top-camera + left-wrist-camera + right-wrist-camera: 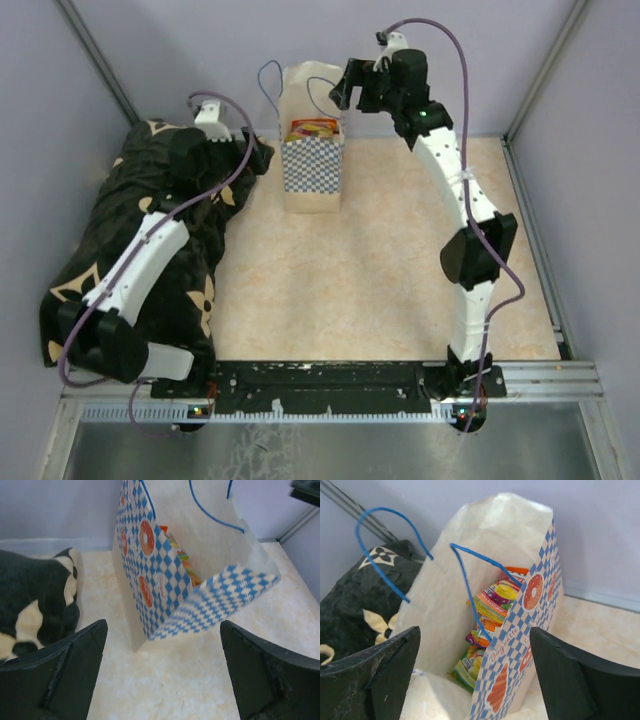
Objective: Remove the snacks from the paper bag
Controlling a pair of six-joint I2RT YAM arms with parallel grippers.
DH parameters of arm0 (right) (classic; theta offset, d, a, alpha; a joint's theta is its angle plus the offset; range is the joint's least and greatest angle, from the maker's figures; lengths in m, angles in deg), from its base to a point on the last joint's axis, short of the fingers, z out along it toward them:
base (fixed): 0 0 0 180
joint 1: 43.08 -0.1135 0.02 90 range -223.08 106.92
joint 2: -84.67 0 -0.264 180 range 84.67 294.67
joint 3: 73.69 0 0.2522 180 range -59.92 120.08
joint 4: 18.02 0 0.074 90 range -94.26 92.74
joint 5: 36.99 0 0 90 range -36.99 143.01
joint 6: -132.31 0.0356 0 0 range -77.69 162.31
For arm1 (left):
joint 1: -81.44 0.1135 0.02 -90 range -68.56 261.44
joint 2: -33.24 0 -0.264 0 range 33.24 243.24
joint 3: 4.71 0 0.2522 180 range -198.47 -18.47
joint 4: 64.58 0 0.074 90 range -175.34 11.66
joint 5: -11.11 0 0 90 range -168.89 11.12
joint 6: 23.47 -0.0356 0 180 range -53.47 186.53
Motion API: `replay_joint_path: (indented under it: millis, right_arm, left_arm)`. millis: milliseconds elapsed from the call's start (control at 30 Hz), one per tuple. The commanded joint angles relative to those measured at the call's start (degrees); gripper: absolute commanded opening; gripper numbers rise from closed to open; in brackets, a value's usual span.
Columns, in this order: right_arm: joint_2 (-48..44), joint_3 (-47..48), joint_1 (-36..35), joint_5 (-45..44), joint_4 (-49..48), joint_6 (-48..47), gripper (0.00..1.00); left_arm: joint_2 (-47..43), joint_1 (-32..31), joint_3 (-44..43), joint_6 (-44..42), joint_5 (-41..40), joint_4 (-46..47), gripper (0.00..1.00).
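the snacks [492,605] are thin, glossy packets, so i judge them light, floppy and slippery, apt to slide out of a shallow pinch. they stand on edge in a tight bunch inside the paper bag [313,170], leaning against its checkered side. the best hold looks to be across the upper edge of the topmost packet, one finger on each flat face. the bag itself is thin paper, likely light and easy to crush or tip. it stands upright with its mouth open at the far edge of the counter [380,290], a little left of the middle, just beside the black patterned cushion [110,250] that lies along the left edge. its blue cord handles [385,555] arch over the mouth and could snag a finger going in. the right hand [475,632] hangs near the bag's mouth on its right side, jaws spread wide, holding nothing. the left hand [164,625] is at the bag's left, by the cushion's edge, facing the checkered corner, jaws equally wide, empty and apart from the bag.
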Motion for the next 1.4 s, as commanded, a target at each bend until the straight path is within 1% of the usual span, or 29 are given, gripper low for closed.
replay_joint_path:
  millis: [0, 67, 133, 233, 300, 400, 533, 600, 700, 733, 767, 800, 867, 900, 1033, 1067, 1100, 1167, 1267, 1367]
  right_arm:
    - [-10.12, -3.83, -1.29, -6.88, -3.85, -3.27, 0.93]
    - [-9.32, -1.60, -1.76, -10.47, -1.29, -4.94, 0.94]
    - [-6.04, 3.68, -2.10, -12.16, 3.22, -6.57, 0.93]
    - [0.77, 12.88, -2.41, -12.89, 9.83, -8.43, 0.86]
    - [3.51, 16.33, -2.64, -12.88, 12.02, -9.22, 0.83]
    - [5.34, 15.70, -3.06, -11.79, 11.83, -9.26, 0.82]
    - [7.56, 15.58, -4.18, -12.24, 12.37, -10.29, 0.86]
    - [8.50, 15.69, -4.71, -12.37, 13.03, -10.84, 0.86]
    - [9.37, 15.67, -5.29, -13.58, 14.18, -11.39, 0.78]
    - [9.42, 15.56, -5.34, -13.86, 14.63, -11.45, 0.76]
    - [9.52, 15.54, -5.33, -13.92, 15.18, -11.75, 0.74]
    - [9.44, 15.38, -5.33, -14.13, 15.72, -12.01, 0.71]
    - [8.96, 14.18, -5.32, -14.62, 16.21, -12.22, 0.61]
    - [8.50, 13.17, -5.32, -15.11, 16.13, -12.13, 0.53]
    - [6.15, 8.16, -5.32, -16.06, 14.51, -11.24, 0.23]
    - [5.63, 7.00, -5.30, -16.24, 14.15, -10.90, 0.16]
    - [5.16, 6.08, -5.29, -16.54, 13.94, -10.51, 0.09]
    - [3.70, 4.24, -5.26, -17.44, 13.47, -9.67, 0.00]
    - [-0.66, -1.32, -5.26, -18.51, 11.22, -8.08, 0.00]
    - [-7.79, -11.23, -5.11, -18.60, 5.64, -6.45, 0.00]
  left_arm:
    - [10.81, -3.37, -12.24, -2.62, -12.51, 1.97, 1.00]
    - [16.14, -4.35, -17.90, -4.47, -16.15, 1.79, 1.00]
    - [20.81, -5.29, -22.15, -6.39, -18.88, 1.60, 1.00]
    - [26.81, -5.83, -27.78, -9.07, -20.61, 0.73, 1.00]
    - [29.71, -5.81, -30.46, -9.88, -21.29, 0.17, 1.00]
    - [32.74, -5.87, -33.33, -11.30, -22.31, -0.56, 1.00]
    - [34.90, -5.81, -35.76, -13.34, -23.83, -2.07, 0.99]
    - [35.36, -5.83, -35.79, -14.13, -24.47, -2.23, 0.98]
    - [35.75, -5.81, -35.48, -14.35, -24.56, -2.76, 0.93]
    - [35.79, -5.83, -35.24, -14.31, -24.21, -2.92, 0.89]
    - [35.73, -5.86, -34.93, -14.23, -23.74, -3.03, 0.82]
    - [35.62, -5.83, -34.63, -14.04, -23.23, -3.13, 0.71]
    - [35.05, -5.87, -33.64, -13.49, -22.33, -2.99, 0.44]
    - [34.75, -5.77, -33.05, -13.02, -22.08, -2.76, 0.35]
    - [33.94, -5.70, -30.78, -12.57, -21.89, -1.44, 0.11]
    - [34.09, -5.55, -30.75, -12.70, -21.94, -1.62, 0.04]
    - [34.30, -5.36, -30.97, -12.95, -22.01, -2.12, 0.00]
    - [34.19, -5.12, -31.11, -13.62, -21.99, -2.80, 0.00]
    - [32.83, -5.13, -30.93, -15.20, -19.43, -2.06, 0.00]
    - [30.97, -5.60, -30.94, -16.43, -16.43, -0.99, 0.00]
